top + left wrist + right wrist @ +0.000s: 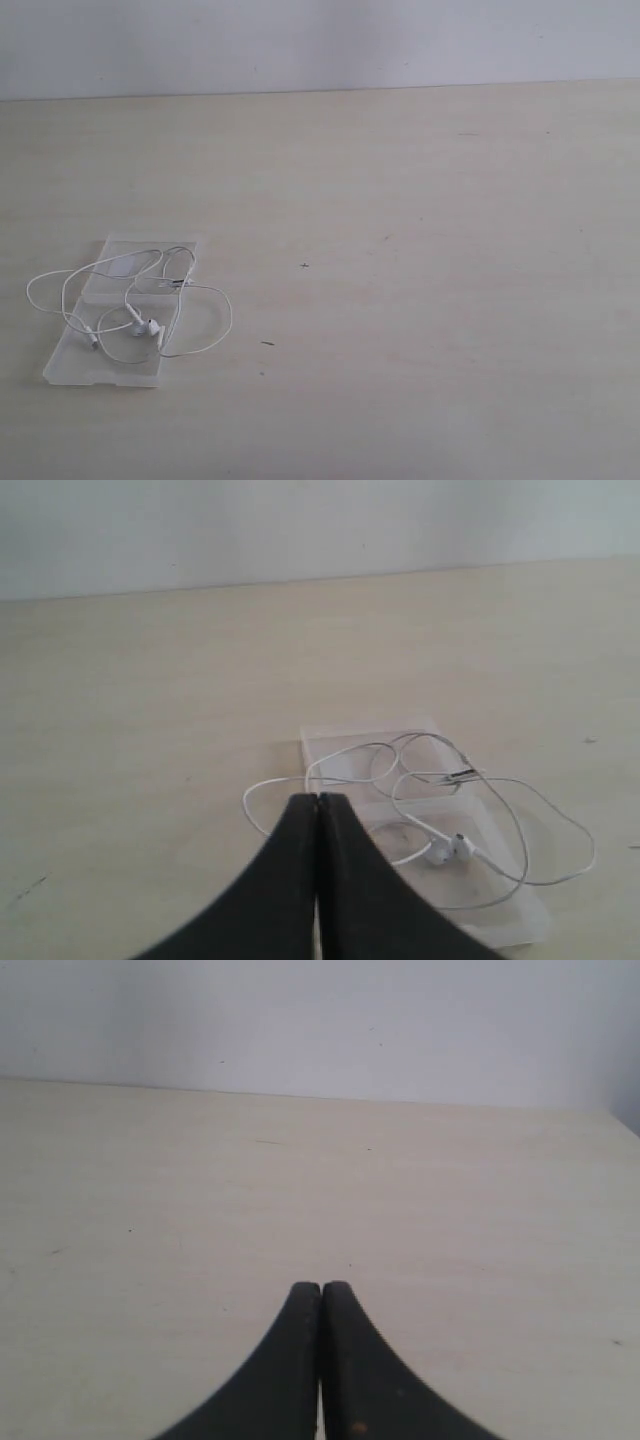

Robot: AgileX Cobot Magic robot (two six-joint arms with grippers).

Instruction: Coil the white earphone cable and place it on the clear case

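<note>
Closely, then: left gripper (318, 798) has both dark fingers pressed flat together, tip to tip, no gap and nothing clamped. Right gripper (321, 1286) is the same, a sealed seam with nothing held. Fingers are smooth, matte black, curving outward toward their bases, which are cut off at the picture edge in both wrist views.

A loop of wire passes behind the left fingertips there, so a short stretch is hidden. Whether tips and wire touch cannot be told.

The white earphone cable (150, 326) is a very thin, pale wire lying in loose, overlapping loops, not a tight coil. Earbuds (450, 848) are small, glossy and rounded, side by side on the near half of the case. A small darker inline piece (461, 774) sits on the far half. The plug is too small to pick out with certainty.

The clear case (108, 366) is flat, frosted-translucent plastic, two rectangular halves opened out, at the near left of the table (420, 250). Its edges are faint against the pale wood grain. Loops spill past the left and right edges onto the table.

A plain grey-white wall (300, 40) stands at the far side.
</note>
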